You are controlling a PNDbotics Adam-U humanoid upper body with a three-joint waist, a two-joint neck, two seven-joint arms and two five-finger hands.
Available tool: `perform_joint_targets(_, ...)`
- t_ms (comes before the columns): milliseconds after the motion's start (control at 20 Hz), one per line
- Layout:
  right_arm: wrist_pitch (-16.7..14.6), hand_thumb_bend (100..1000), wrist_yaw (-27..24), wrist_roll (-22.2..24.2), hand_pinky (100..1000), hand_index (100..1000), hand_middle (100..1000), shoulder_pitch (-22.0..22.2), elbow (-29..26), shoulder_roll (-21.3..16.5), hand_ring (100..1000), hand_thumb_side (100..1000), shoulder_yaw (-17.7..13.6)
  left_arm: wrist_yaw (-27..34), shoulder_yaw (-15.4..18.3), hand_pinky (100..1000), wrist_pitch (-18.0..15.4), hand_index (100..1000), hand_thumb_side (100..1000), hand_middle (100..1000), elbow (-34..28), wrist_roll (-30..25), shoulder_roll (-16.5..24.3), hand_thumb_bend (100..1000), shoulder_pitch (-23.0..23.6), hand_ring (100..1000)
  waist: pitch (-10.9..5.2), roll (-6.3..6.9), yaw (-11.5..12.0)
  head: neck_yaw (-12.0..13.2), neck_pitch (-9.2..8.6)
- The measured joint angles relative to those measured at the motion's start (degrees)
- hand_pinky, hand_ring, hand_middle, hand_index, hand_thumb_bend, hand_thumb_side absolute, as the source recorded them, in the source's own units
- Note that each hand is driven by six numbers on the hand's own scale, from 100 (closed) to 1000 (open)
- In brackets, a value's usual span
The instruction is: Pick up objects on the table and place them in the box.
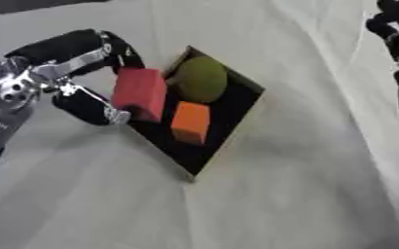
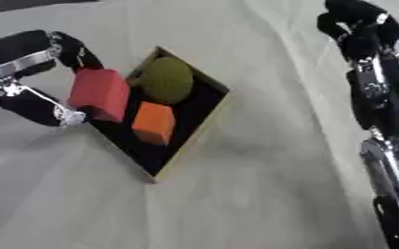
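White cloth-covered table (image 1: 305, 194), slightly creased, nothing loose on it that I can see apart from the box.

Left hand (image 1: 75, 73) comes in from the left, fingers and thumb curled round a red rectangular foam-looking block (image 1: 141, 94), one digit above it, one below. Block sits at the near-left edge of the shallow black tray-like box with tan rim (image 1: 228, 141), partly over the rim, partly over the floor. Can't tell whether its bottom face touches the box yet.

Just beyond the left hand's fingertips, inside the box: an olive-green rounded object (image 1: 201, 78) at the far corner, touching or just beside the red block, and a small orange cube (image 1: 191, 122) near the middle, just beside the block's lower end.

Right hand (image 2: 369, 53) hangs at the right edge, well apart from the box, fingers bent, holding nothing.

Step, by my read: placing the red block, last item.

Risks:
- Block straddles the rim; release here and it may tip back out onto the cloth.
- Pushing further in could shove the green object or orange cube, box is shallow, either could hop the far wall.
- Lower digit sits right at the rim; pulling out could drag or lift the light box.
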Motion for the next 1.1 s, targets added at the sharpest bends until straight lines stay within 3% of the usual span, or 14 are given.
perform_joint_targets(200, 0.1, 100, 0.0, 0.1, 892, 812, 685, -0.1, 0.0, 0.1, 952, 636, 0.0, -0.7, -0.4, 771, -0.8, 722, 239, 587, 3.1, 0.9, -1.4, 157, -0.2, 673, 0.18, 0.00, -0.2, 0.1, -0.01)
perform_joint_targets(250, 0.1, 100, 0.0, 0.1, 892, 812, 684, -0.1, 0.0, 0.1, 952, 636, 0.0, -0.8, -0.5, 805, -1.1, 799, 341, 689, 3.4, 1.0, -1.6, 259, -0.2, 749, 0.18, 0.00, -0.2, 0.1, -0.01)
perform_joint_targets(350, 0.1, 100, 0.0, 0.1, 892, 812, 684, -0.1, 0.0, 0.1, 952, 636, 0.0, -1.1, -0.6, 860, -1.7, 902, 409, 801, 3.8, 0.8, -1.7, 351, -0.2, 829, 0.18, 0.00, -0.2, 0.1, -0.01)
perform_joint_targets(550, 0.1, 100, 0.0, 0.1, 893, 812, 684, -0.2, 0.0, 0.2, 952, 636, 0.0, -2.1, -0.6, 915, -3.4, 944, 474, 856, 3.3, -0.4, -1.7, 524, 0.0, 879, 0.18, 0.00, -0.2, 0.1, -0.01)
perform_joint_targets(950, 0.2, 100, 0.0, 0.2, 893, 813, 684, -0.2, 0.0, 0.2, 953, 636, 0.0, -4.1, 1.5, 915, -4.8, 936, 432, 856, -2.4, -0.8, -1.1, 603, 0.8, 879, 0.18, 0.00, 0.3, -0.1, -0.01)
perform_joint_targets(1100, 0.2, 100, -0.1, 0.2, 893, 813, 683, -0.2, 0.0, 0.4, 953, 635, 0.0, -4.4, 1.5, 911, -5.1, 932, 427, 852, -2.8, -1.9, -1.1, 579, 0.9, 874, 0.18, 0.00, 0.3, -0.1, -0.01)
